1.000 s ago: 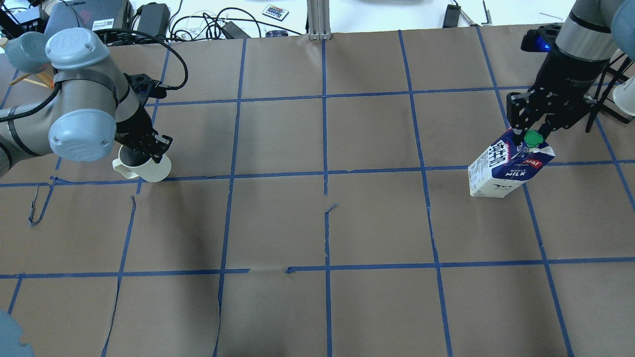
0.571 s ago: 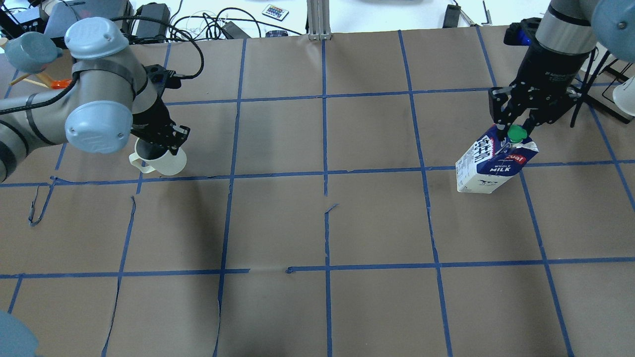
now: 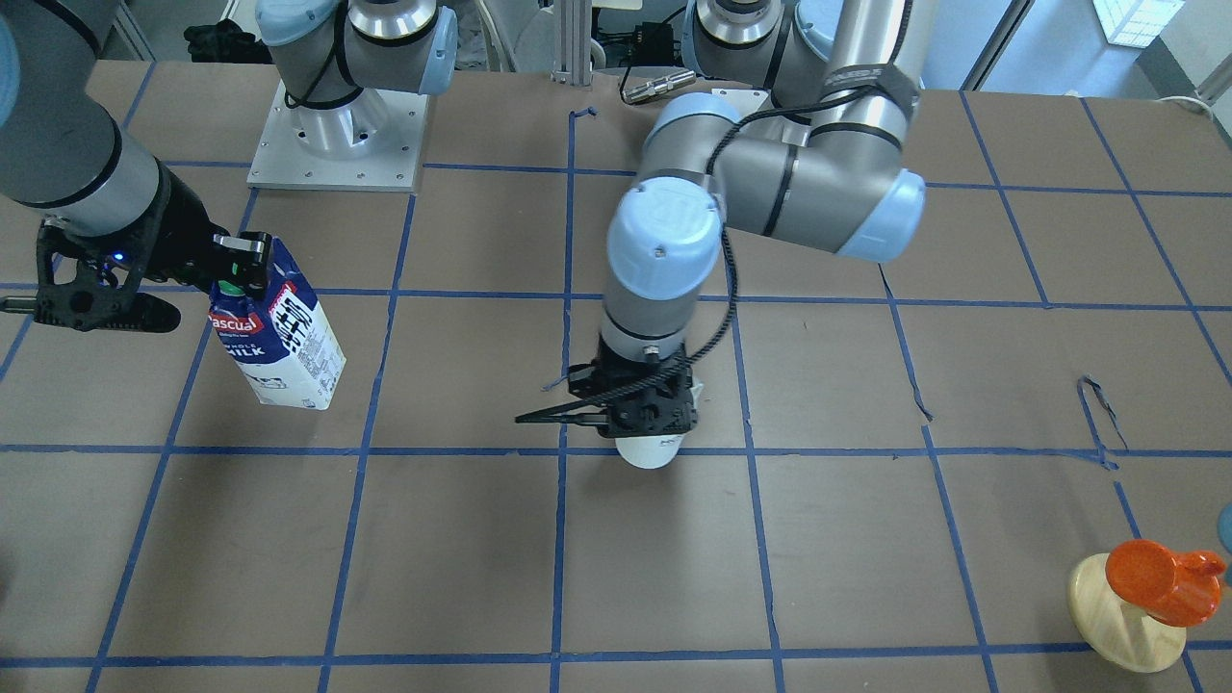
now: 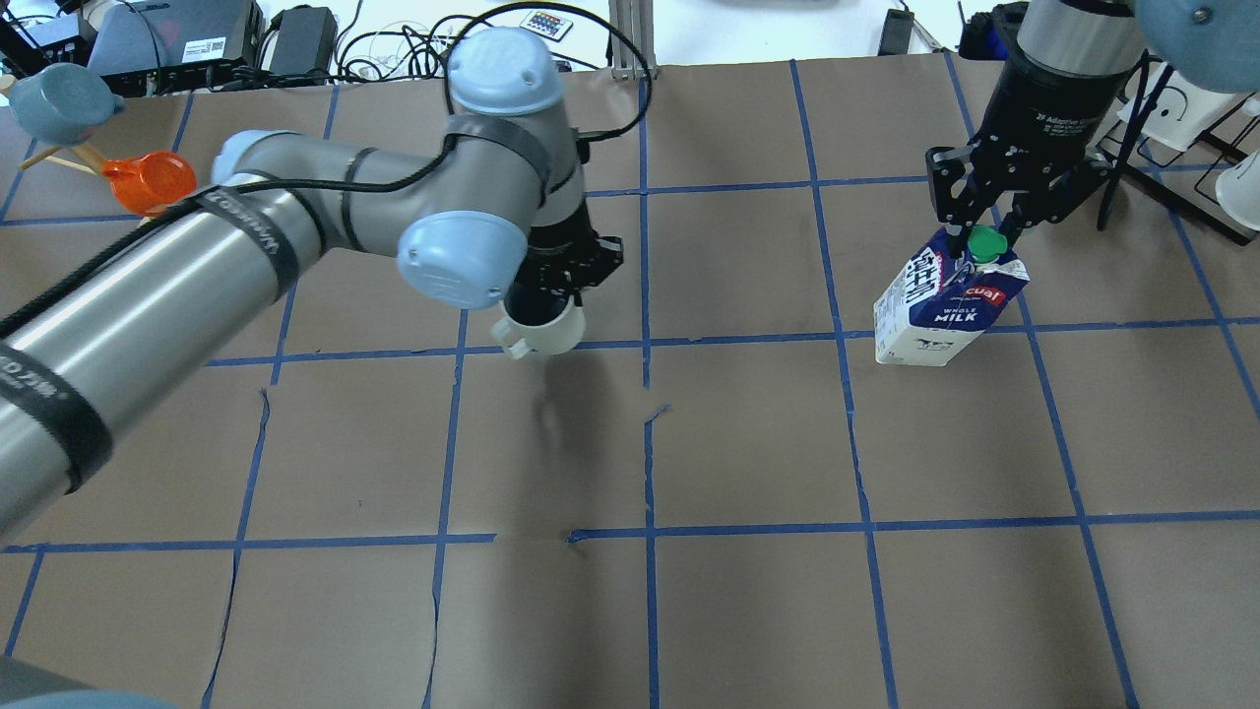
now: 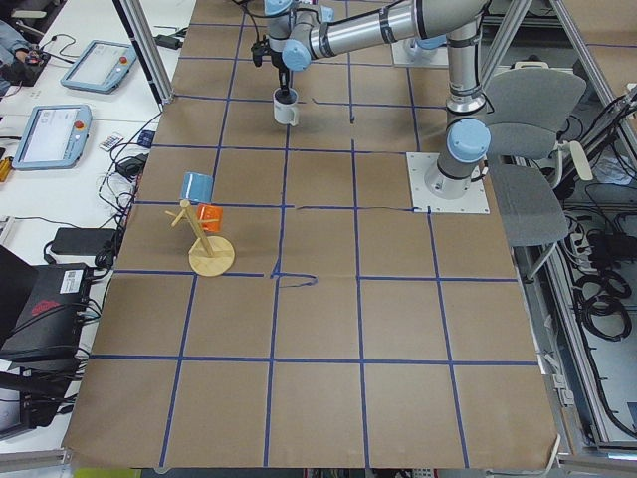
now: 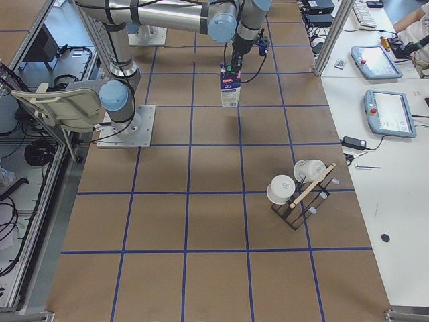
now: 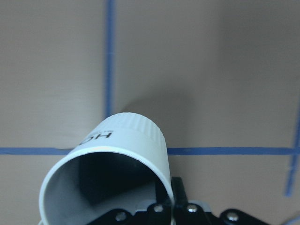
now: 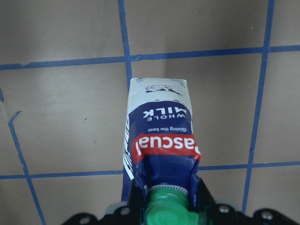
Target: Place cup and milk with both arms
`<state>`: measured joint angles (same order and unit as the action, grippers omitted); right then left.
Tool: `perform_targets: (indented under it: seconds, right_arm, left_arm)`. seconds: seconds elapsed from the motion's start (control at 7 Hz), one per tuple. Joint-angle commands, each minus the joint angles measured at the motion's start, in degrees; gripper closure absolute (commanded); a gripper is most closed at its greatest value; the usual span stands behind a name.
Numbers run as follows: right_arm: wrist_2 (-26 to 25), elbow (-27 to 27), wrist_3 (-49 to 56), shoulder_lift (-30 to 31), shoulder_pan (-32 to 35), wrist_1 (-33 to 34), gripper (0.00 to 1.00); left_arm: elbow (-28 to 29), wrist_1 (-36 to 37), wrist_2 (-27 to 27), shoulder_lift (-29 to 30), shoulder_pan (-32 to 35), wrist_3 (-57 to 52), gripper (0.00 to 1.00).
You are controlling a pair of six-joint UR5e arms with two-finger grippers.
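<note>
- The left gripper (image 4: 547,293) is gripping the white mug (image 4: 543,335) by its rim, clamped on the wall with the mouth up. The left wrist view shows the mug's grey inside and small dark lettering on its side.
- In the overhead view the mug hangs near the middle of the table (image 4: 748,611), at about 10 o'clock from the centre and just over a blue tape line. Its handle (image 4: 509,345) points to about 8 o'clock.
- A soft shadow lies on the brown paper at 6 o'clock of the mug and apart from it, so the mug is raised off the table.
- The right gripper (image 4: 980,236) is gripping the milk carton (image 4: 945,305) at its top ridge, with a finger on either side of the green cap (image 8: 166,213).
- The carton is at 3 o'clock of the mug and well apart from it, at about 2 o'clock from the table's centre. It leans in the overhead view. Its base is off the table.
- The carton's face shows a red "Pascual" band above "WHOLE MILK" on dark blue, with white toward the base.
- An orange cup (image 4: 148,182) and a blue cup (image 4: 54,103) hang on a wooden stand (image 5: 211,257) at 10 o'clock of the mug, near the table's left end.
- A rack with white cups (image 6: 298,194) stands near the table's right end.
</note>
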<state>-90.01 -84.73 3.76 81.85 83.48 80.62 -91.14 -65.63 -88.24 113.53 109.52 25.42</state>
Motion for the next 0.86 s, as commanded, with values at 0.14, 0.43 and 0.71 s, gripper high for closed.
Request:
perform_targets:
  seconds: [0.14, 0.43, 0.71]
  right_arm:
    - [0.0, 0.7, 0.0, 0.1, 0.2, 0.0, 0.88]
    - [0.0, 0.6, 0.0, 0.1, 0.3, -0.1, 0.88]
    - [0.2, 0.6, 0.0, 0.3, 1.3, -0.3, 0.88]
  left_arm:
    - [1.1, -1.7, 1.8, 2.1, 8.3, 10.0, 1.0]
    - [-1.5, -0.8, 1.8, 2.8, 8.3, 10.0, 0.01]
    - [-0.6, -0.9, 1.8, 1.1, 8.2, 9.1, 0.0]
